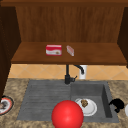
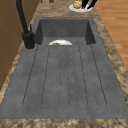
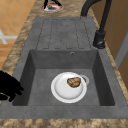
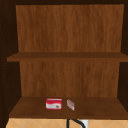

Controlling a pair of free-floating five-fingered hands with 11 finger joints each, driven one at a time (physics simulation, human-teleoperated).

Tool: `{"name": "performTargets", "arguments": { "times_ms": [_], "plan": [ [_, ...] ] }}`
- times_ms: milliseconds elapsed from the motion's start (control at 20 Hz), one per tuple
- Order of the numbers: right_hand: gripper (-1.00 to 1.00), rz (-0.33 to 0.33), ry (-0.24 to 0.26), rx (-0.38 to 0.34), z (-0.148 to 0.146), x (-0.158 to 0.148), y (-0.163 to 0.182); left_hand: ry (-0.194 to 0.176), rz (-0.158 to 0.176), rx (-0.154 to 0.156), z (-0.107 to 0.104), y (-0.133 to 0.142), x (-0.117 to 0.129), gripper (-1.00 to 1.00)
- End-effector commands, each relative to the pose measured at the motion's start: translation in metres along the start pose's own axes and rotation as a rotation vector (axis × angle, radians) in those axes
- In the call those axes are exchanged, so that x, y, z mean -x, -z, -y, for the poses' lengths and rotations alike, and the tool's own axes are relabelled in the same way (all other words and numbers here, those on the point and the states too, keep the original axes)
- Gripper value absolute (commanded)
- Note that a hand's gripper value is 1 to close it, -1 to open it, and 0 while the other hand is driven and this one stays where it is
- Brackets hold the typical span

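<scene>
My right hand (image 1: 117,104) hovers open over the counter just right of the sink basin (image 1: 106,100). It is beside a white plate (image 2: 80,9) holding a yellowish lump (image 2: 77,4), and its straight fingers (image 2: 86,3) reach down by that lump. From the right side the right hand (image 3: 8,86) shows at the basin's front corner. My left hand (image 3: 46,3) stands open with spread fingers over a red-rimmed plate (image 3: 51,8) on the far left counter (image 1: 6,105). In the basin lies a white plate (image 3: 62,91) with a brown food piece (image 3: 74,82).
A big red ball (image 1: 67,114) shows in front of the sink, nearer the camera. The black faucet (image 1: 67,75) rises behind the sink. On the low shelf (image 1: 100,53) stand a red-and-white box (image 1: 53,50) and a small pink box (image 1: 70,50).
</scene>
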State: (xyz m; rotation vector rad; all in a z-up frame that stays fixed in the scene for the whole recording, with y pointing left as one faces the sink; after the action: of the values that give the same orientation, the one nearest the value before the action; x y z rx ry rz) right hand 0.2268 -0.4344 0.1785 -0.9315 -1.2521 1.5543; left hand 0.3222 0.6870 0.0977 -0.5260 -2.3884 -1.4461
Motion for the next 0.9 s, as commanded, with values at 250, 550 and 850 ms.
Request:
{"name": "performTargets", "arguments": {
  "times_ms": [250, 550, 850],
  "plan": [
    [0.00, 0.000, 0.000, 0.000, 0.000, 0.000, 0.000, -0.004, 0.018, -0.012, 0.013, -0.010, 0.008, -1.00],
    [0.00, 0.000, 0.000, 0.000, 0.000, 0.000, 0.000, -0.022, 0.057, -0.023, -0.003, -0.018, 0.002, 1.00],
    [0.00, 0.000, 0.000, 0.000, 0.000, 0.000, 0.000, 0.054, 0.055, -0.039, 0.003, -0.018, -0.001, 1.00]
  ]
}}
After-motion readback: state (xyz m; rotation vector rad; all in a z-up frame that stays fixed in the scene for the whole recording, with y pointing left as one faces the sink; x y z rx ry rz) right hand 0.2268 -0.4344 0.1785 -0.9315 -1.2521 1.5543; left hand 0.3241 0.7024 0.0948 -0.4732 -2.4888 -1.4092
